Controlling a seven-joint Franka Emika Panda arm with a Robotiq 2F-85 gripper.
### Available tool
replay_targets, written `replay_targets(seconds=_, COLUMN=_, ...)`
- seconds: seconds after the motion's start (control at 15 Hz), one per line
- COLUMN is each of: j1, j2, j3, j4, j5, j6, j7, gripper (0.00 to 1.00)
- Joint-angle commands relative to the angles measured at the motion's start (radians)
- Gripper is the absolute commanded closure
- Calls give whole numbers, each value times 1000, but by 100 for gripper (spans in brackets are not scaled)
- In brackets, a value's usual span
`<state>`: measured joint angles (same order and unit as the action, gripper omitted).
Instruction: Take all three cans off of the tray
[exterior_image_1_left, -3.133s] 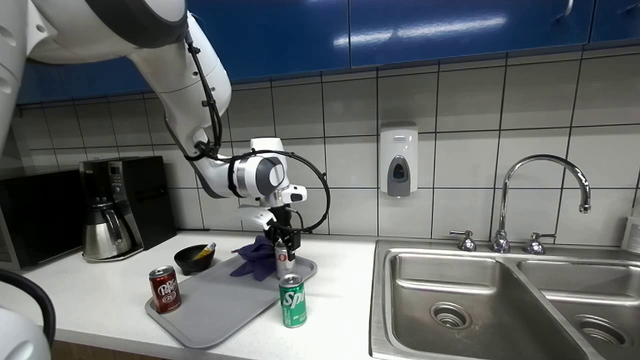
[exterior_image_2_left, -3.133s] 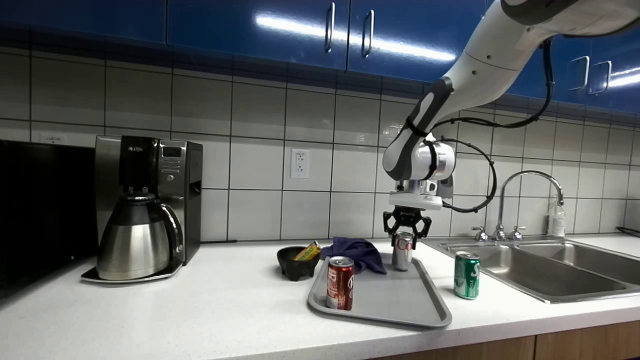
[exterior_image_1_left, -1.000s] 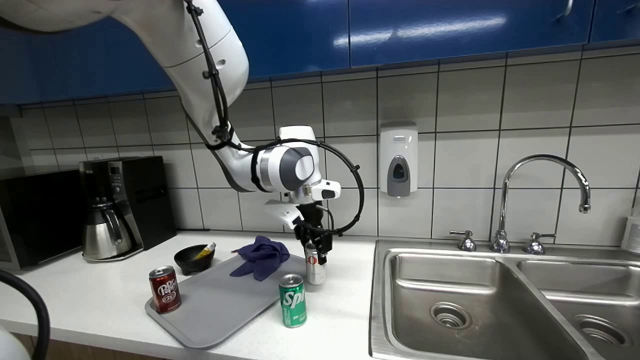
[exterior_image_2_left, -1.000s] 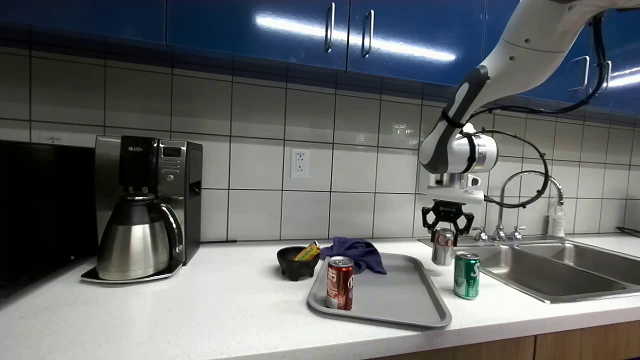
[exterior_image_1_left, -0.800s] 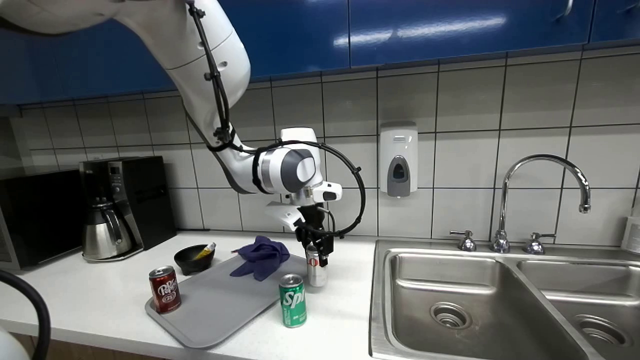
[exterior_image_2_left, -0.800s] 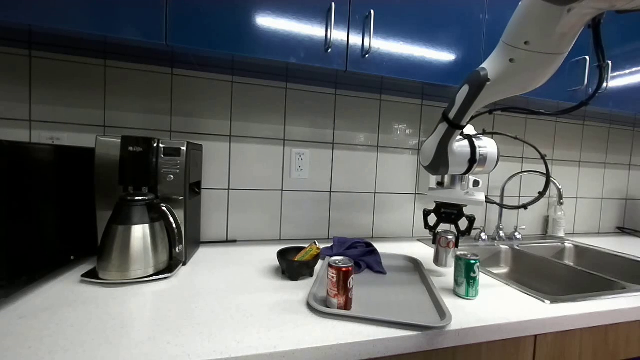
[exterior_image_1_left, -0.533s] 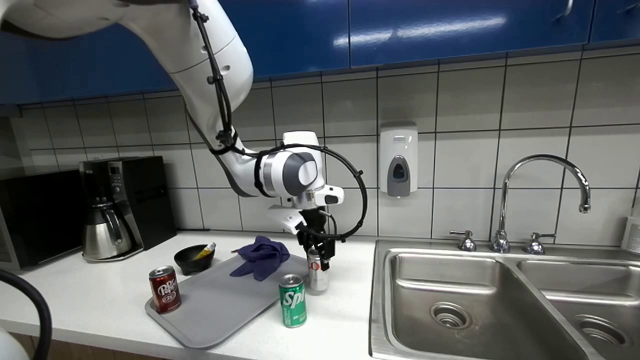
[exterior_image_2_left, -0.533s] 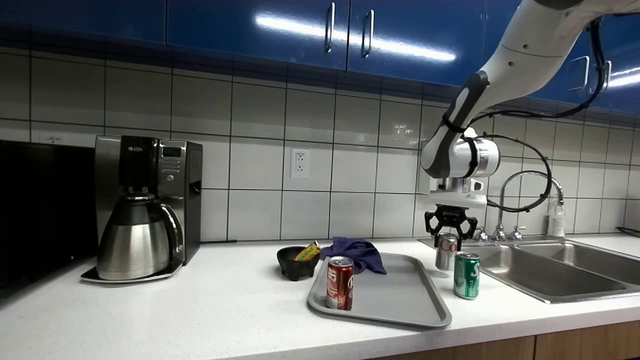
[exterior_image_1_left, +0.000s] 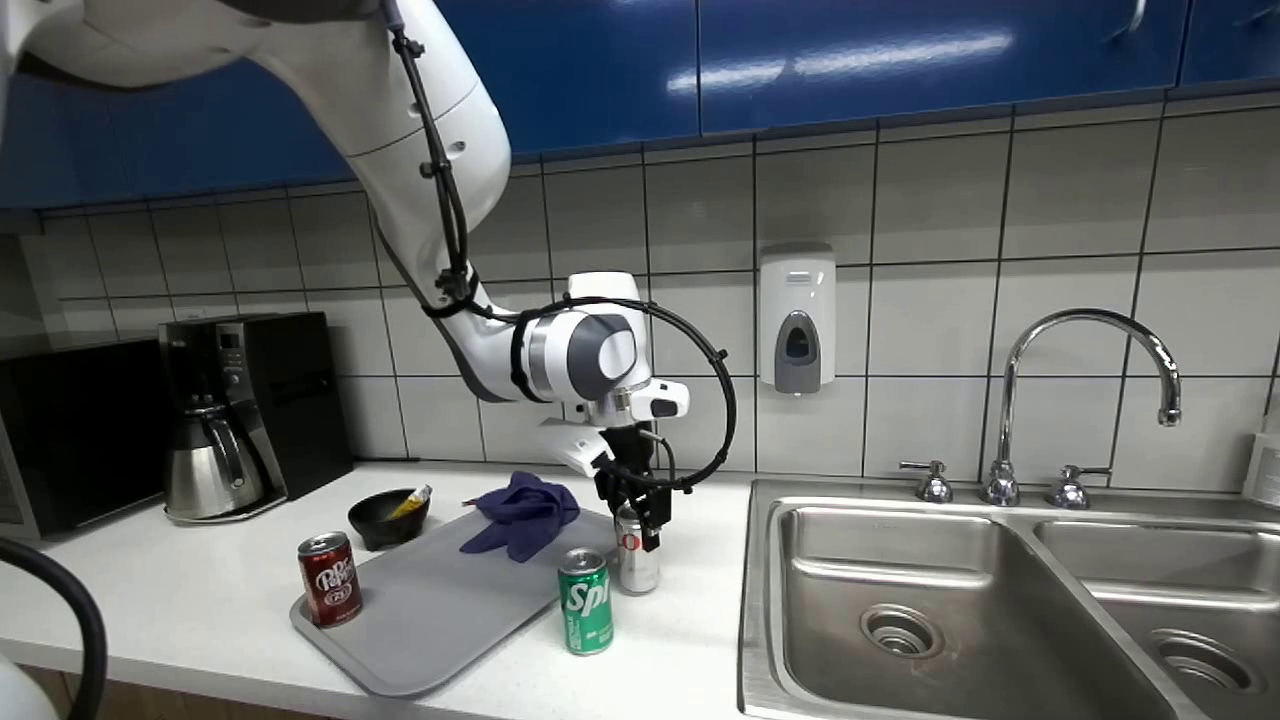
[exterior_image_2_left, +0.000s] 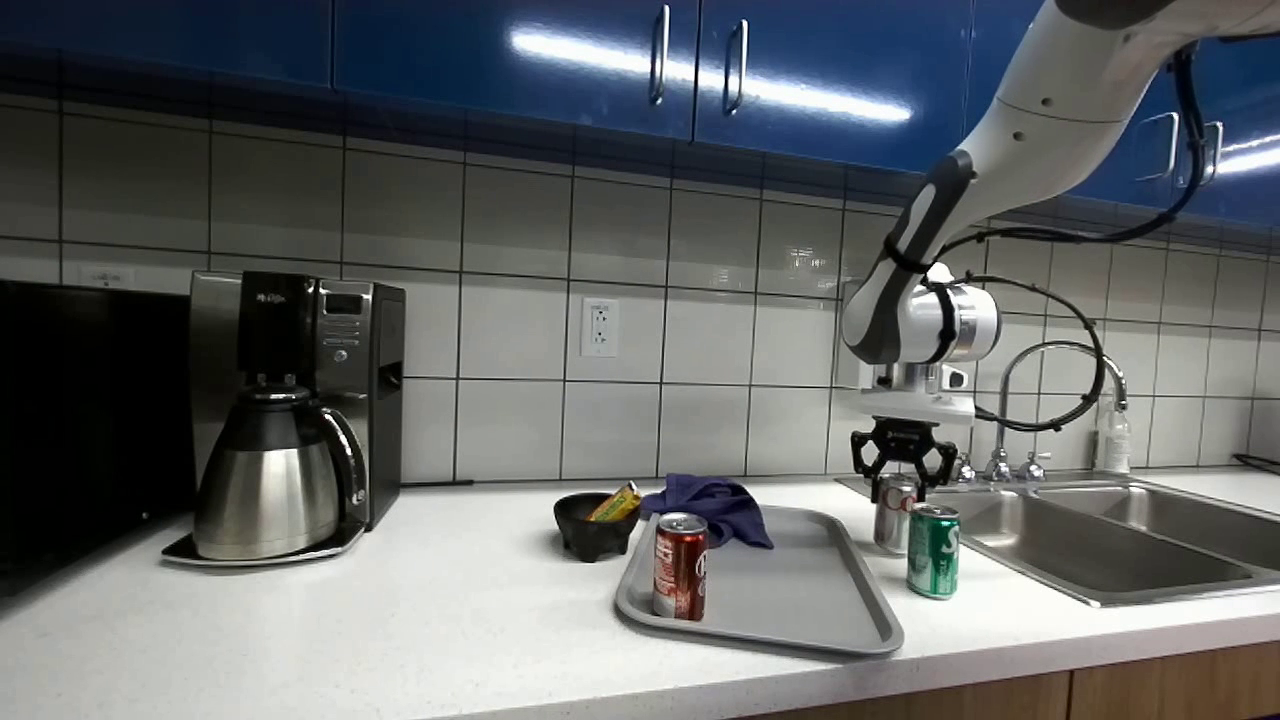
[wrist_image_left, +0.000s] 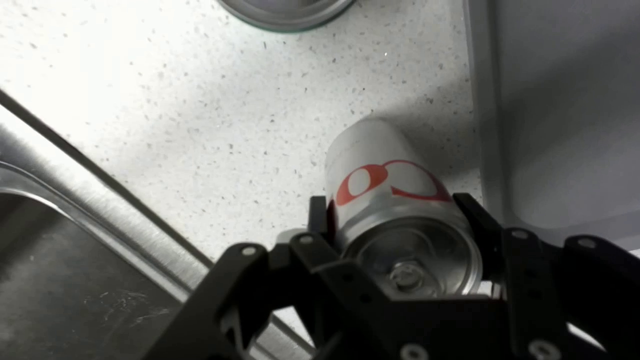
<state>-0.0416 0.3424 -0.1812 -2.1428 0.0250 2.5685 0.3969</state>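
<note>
A black 2-fingered gripper (exterior_image_2_left: 899, 490) grasps the red-lettered silver-white metal can (exterior_image_2_left: 893, 524) just beside the flat light-grey tray (exterior_image_2_left: 800, 595). The held can should meet the white countertop (exterior_image_2_left: 400, 640) squarely, clear of the green metal can (exterior_image_2_left: 933, 553), before the fingers (wrist_image_left: 317, 215) part.

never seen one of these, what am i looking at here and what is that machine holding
The machine is a white robot arm ending in a black two-fingered gripper. The two exterior views come from cameras standing outside the robot; the wrist view comes from a camera on its wrist, looking down at what it grips. On the kitchen counter lies a grey tray carrying a dark red can and part of a purple cloth. A green can stands beside the tray, and a dark bowl is near its other side. The gripper holds a silver can roughly upright beside the tray; whether its base touches the counter, I cannot tell.
</note>
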Motion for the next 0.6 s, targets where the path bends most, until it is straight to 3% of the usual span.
replay_targets(seconds=0.0, j1=-11, j2=0, j3=4, j4=11, j5=14, j6=0, j7=-16, gripper=56)
replay_targets(seconds=0.07, j1=-12, j2=0, j3=5, j4=11, j5=15, j6=-1, j7=-16, gripper=12)
replay_targets(seconds=0.27, j1=-13, j2=-3, j3=4, j4=14, j5=17, j6=-2, j7=-17, gripper=1)
replay_targets(seconds=0.53, j1=-17, j2=-22, j3=6, j4=6, j5=23, j6=0, j7=-24, gripper=0)
